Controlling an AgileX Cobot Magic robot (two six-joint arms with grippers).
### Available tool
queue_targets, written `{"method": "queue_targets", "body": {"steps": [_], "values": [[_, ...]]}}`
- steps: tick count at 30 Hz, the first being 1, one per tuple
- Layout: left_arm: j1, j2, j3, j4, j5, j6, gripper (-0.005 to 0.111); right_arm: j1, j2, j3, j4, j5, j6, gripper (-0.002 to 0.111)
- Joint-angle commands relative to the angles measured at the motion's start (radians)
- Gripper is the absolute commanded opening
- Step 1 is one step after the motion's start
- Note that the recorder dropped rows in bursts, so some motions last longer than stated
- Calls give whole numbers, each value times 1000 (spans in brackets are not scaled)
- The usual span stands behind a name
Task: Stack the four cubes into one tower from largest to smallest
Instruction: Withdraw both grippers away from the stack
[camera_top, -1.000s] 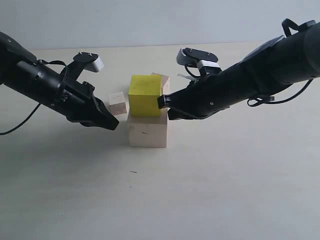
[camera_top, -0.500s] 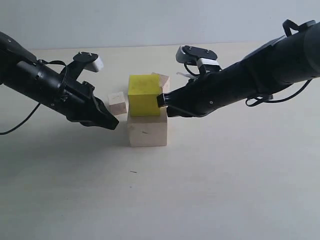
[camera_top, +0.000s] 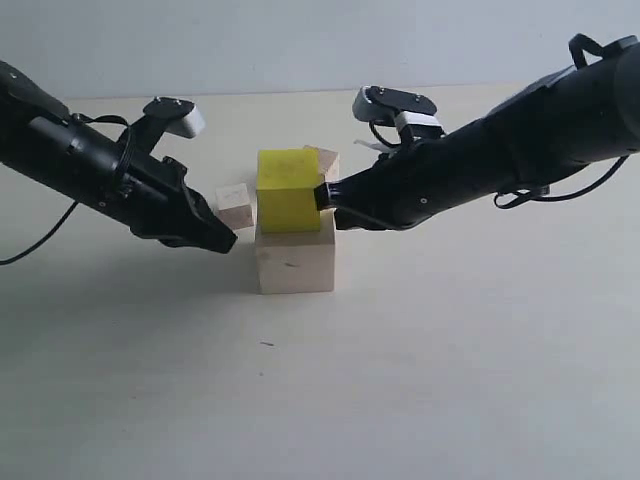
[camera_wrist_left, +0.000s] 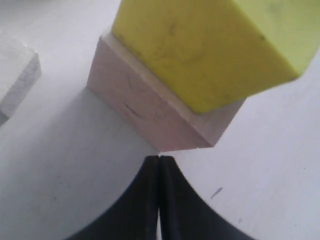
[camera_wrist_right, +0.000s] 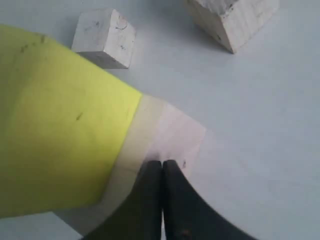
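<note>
Second-tier step, I reckon: yellow cube (camera_top: 290, 190) sits on large wood cube (camera_top: 295, 262), off-centre twd my L. R gripper (camera_top: 325, 195) is pressed together, tip at yellow's side. L gripper (camera_top: 225, 240) is likewise closed on nothing, low beside base. Next needs jaws spread to fetch a small cube (camera_top: 236, 205) behind.

The exterior camera sits in front of the desk (camera_top: 420, 390), slightly above it. It faces the far wall at middle range, with arms entering from both frame edges. The wrist cameras look down along the left fingers (camera_wrist_left: 142, 200) and right fingers (camera_wrist_right: 147, 200) at very close range. All three views share the yellow cube (camera_top: 288, 190) on the large cube (camera_top: 295, 262).
</note>
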Motion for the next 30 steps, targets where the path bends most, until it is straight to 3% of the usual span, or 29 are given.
{"method": "queue_targets", "body": {"steps": [1, 8, 14, 21, 25, 30], "values": [[25, -75, 8, 0, 4, -18, 0, -5, -81, 0, -180, -46, 200, 0], [91, -240, 104, -65, -17, -25, 0, -5, -340, 147, -505, -144, 488, 0], [89, -491, 171, -88, -24, -65, 0, -5, -676, 277, -512, -125, 491, 0], [89, -880, 202, -75, -27, -239, 0, -5, -1099, 285, -575, 40, 587, 0], [89, -1113, 204, 13, -45, -343, 0, -5, -1285, 285, -787, 166, 774, 0], [89, -1296, 204, 252, -38, -550, 0, -5, -1417, 285, -1071, 356, 919, 0]]}}
